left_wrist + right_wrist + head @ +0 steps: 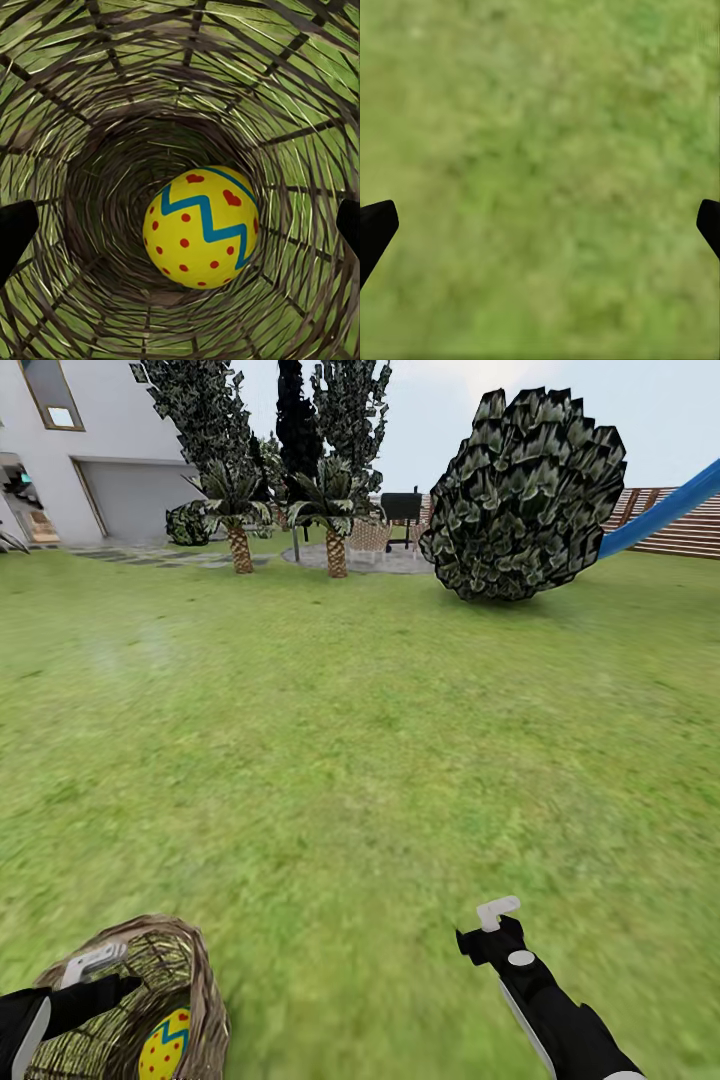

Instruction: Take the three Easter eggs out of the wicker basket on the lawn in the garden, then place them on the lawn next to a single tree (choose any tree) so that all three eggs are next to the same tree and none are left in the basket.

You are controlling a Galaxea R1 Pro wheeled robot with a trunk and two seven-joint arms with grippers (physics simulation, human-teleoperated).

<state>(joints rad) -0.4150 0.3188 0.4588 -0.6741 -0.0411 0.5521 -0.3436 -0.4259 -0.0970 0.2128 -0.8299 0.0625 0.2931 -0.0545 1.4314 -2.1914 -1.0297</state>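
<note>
Wicker basket walls ring one Easter egg; lawn lies beyond.

I count one wicker basket on the lawn, and one Easter egg that I can see inside it, yellow with red dots and a single teal zigzag; whether more eggs sit deeper in I cannot tell. I have two grippers: my left gripper and my right gripper, each showing two dark fingertips. Ahead stand two short palm trees, one big round shrub, one blue slide and one house.
</note>
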